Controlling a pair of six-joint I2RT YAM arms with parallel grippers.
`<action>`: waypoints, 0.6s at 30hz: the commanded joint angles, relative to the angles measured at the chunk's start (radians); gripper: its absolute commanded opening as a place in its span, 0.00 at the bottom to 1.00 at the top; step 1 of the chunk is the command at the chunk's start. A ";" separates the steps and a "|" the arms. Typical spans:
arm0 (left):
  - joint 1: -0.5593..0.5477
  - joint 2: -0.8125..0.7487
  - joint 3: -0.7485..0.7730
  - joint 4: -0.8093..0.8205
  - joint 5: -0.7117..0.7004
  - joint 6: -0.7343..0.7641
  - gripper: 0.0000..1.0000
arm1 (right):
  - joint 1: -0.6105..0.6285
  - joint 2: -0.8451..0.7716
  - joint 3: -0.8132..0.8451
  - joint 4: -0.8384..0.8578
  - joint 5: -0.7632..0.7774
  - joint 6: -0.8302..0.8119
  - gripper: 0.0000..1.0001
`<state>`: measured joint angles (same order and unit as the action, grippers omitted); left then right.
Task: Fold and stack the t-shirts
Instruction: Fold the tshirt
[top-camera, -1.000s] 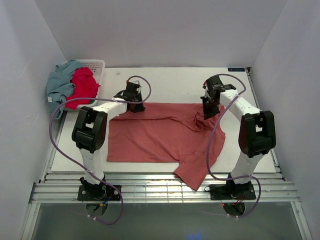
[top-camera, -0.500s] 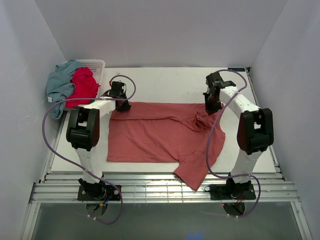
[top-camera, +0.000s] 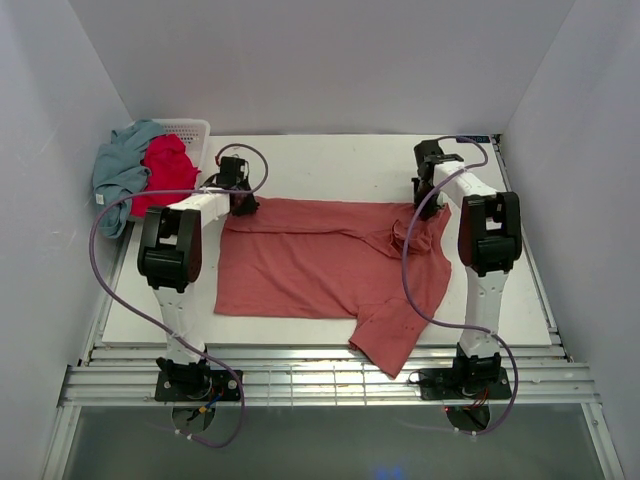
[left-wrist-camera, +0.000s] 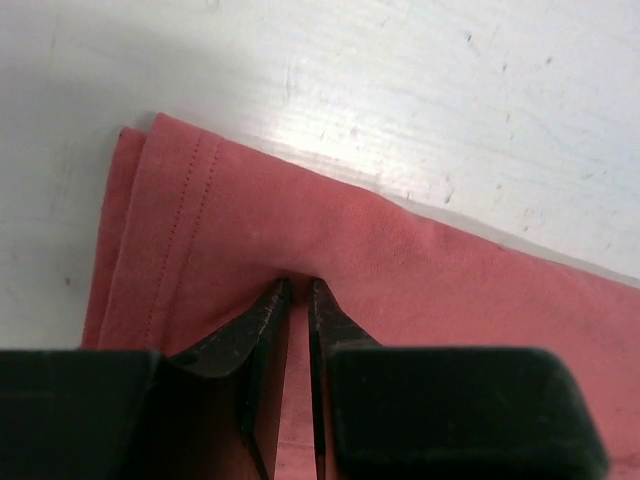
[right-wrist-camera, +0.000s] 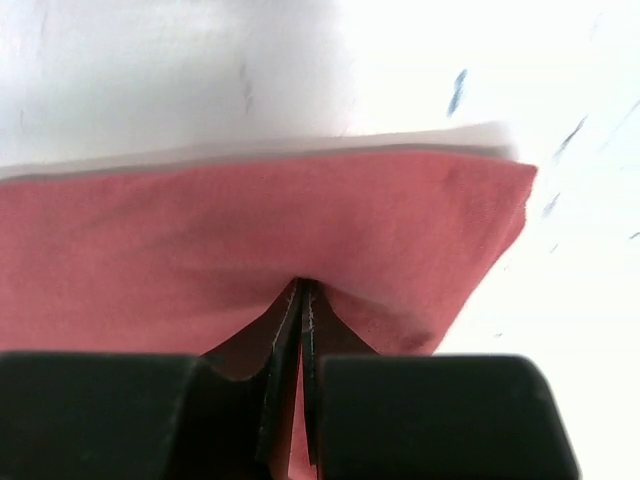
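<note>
Salmon-red cotton t-shirt (top-camera: 320, 260) spread on white table (top-camera: 340, 165), one sleeve hanging off near edge. Pinched tight at both far corners by left end effector (left-wrist-camera: 298, 285) and right end effector (right-wrist-camera: 302, 285). Far edge pulled wider and further back than a second ago; looks flat enough to fold.

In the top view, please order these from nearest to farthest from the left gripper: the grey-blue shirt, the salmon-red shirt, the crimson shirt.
From the left gripper:
1. salmon-red shirt: gripped at its far left corner.
2. crimson shirt: to the left, in the white basket.
3. grey-blue shirt: farther left, draped over the basket's outer side.
</note>
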<state>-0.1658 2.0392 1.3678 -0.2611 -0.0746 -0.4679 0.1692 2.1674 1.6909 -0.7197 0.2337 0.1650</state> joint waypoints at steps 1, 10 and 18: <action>0.018 0.076 0.051 -0.013 -0.002 0.012 0.25 | -0.048 0.093 0.096 0.014 0.020 -0.018 0.08; 0.066 0.257 0.314 -0.078 0.012 0.038 0.23 | -0.125 0.348 0.484 -0.061 -0.080 -0.042 0.08; 0.083 0.397 0.550 -0.121 0.018 0.095 0.22 | -0.181 0.329 0.503 0.145 -0.324 -0.062 0.09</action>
<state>-0.1154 2.3810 1.8698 -0.2916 -0.0113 -0.4263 0.0307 2.5122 2.2421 -0.7029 0.0170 0.1379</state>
